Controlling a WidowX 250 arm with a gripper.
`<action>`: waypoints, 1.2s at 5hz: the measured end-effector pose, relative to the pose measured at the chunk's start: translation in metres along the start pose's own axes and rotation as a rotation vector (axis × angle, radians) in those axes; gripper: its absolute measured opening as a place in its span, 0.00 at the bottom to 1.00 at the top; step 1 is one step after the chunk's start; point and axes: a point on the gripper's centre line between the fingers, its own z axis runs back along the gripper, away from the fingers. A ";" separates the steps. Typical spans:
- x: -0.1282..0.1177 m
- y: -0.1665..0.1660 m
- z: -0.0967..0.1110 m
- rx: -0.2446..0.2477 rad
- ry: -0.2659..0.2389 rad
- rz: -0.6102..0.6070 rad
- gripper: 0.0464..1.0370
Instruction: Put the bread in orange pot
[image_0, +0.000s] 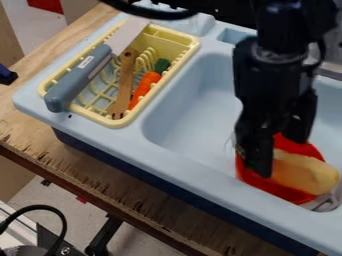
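Note:
The gripper (283, 158) hangs low over the right part of the sink, open, with its two fingers apart. Below it stands the orange-red pot (259, 183) in the basin. The yellowish-brown bread (306, 173) lies in the pot, its right end at the rim. One finger is at the bread's left end and covers part of the pot; the other is by the bread's upper side.
A yellow dish rack (178, 37) on the sink's left side holds a grey-handled knife (79, 77), a wooden spatula (125, 82) and a carrot (144, 89). The light blue sink's front edge (194, 172) runs below the basin.

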 end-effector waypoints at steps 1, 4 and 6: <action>0.006 -0.002 0.010 -0.014 -0.061 -0.024 0.96; 0.036 -0.009 0.026 0.118 -0.228 -0.551 0.96; 0.087 -0.005 0.040 0.264 -0.307 -0.854 0.96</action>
